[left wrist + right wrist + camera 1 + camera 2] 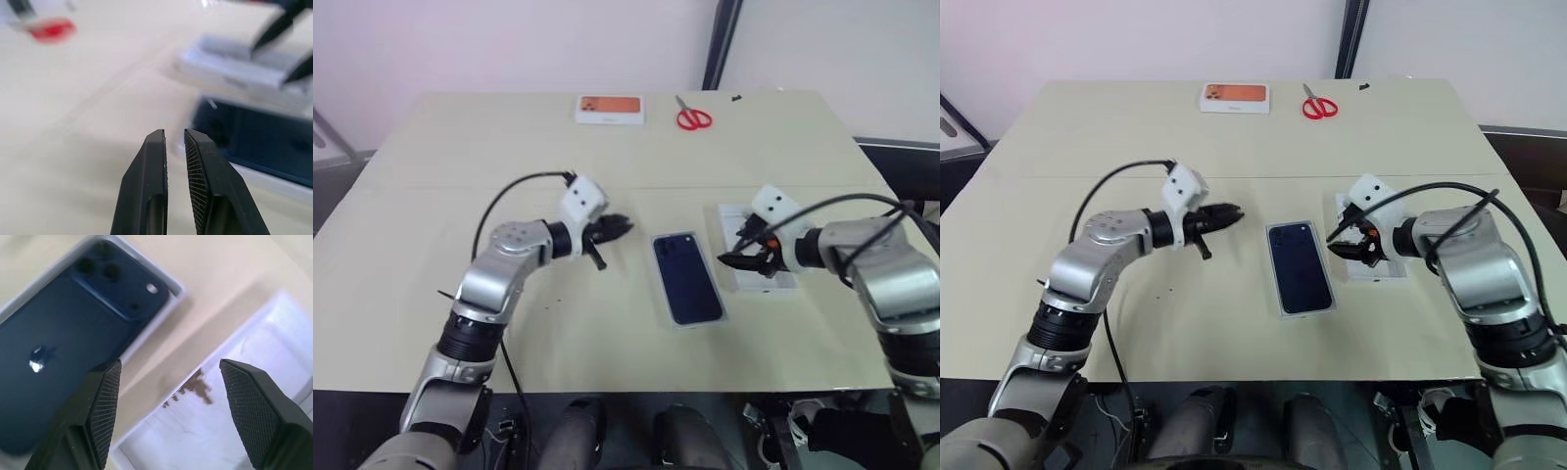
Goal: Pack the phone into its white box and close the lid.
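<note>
The phone (686, 279) lies in the white box (667, 306) mid-bench (431, 294); the lid (783, 282) lies beside it, toward the bench's right edge.

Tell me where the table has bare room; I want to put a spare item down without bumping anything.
Bare: the table's left side, behind the left gripper; the strip between the scissors and the phone; the near edge in front of the phone. Crowded: centre-right, where the phone, the lid and the right gripper sit close together.

Table (460, 147) with scissors (693, 117), perhaps boxes (610, 108)
</note>
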`<action>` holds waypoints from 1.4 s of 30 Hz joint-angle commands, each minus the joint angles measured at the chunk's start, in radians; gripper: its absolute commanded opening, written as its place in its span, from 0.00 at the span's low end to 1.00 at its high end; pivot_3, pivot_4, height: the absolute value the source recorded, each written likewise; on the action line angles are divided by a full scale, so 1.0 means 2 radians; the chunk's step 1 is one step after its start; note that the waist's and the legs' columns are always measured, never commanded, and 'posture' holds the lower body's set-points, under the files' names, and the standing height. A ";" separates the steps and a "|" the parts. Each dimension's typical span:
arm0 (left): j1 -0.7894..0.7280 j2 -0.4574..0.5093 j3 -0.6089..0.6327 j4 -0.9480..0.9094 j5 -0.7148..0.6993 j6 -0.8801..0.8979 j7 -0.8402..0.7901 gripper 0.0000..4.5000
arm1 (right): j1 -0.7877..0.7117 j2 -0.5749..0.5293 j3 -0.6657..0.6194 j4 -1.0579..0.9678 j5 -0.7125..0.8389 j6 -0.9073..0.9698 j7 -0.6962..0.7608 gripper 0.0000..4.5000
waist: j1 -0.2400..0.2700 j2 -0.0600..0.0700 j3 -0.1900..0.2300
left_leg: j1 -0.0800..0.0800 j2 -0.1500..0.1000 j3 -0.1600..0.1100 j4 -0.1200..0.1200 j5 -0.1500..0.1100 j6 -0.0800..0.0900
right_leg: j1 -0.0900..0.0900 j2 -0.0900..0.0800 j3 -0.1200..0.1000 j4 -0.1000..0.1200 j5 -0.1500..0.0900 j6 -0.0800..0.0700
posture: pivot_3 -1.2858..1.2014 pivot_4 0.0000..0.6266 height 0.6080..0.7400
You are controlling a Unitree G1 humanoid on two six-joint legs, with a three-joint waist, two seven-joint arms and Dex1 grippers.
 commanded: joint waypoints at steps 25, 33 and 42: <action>0.154 0.152 -0.016 -0.114 -0.083 -0.038 -0.169 0.15 | -0.138 0.098 -0.065 0.163 0.091 0.158 -0.204 0.01 | -0.012 0.001 0.000 | 0.000 0.000 0.000 -0.001 -0.001 0.001 | -0.001 0.000 0.000 0.000 0.000 0.000 | 0.52 0.24 1.00; 0.149 0.141 0.033 -0.083 -0.105 -0.032 -0.131 0.15 | -0.184 0.122 -0.187 0.112 0.266 0.157 -0.139 0.01 | -0.013 0.002 0.000 | 0.000 0.000 0.000 -0.002 -0.001 0.002 | -0.001 0.000 0.000 0.001 0.000 0.000 | 0.52 0.24 1.00; 0.124 0.156 0.055 -0.014 -0.083 -0.059 -0.120 0.15 | -0.065 0.116 -0.085 0.111 0.881 0.068 -0.428 0.01 | -0.011 0.002 0.001 | 0.000 0.000 0.000 -0.001 -0.002 0.003 | 0.000 0.000 0.000 0.000 0.000 0.000 | 0.52 0.24 1.00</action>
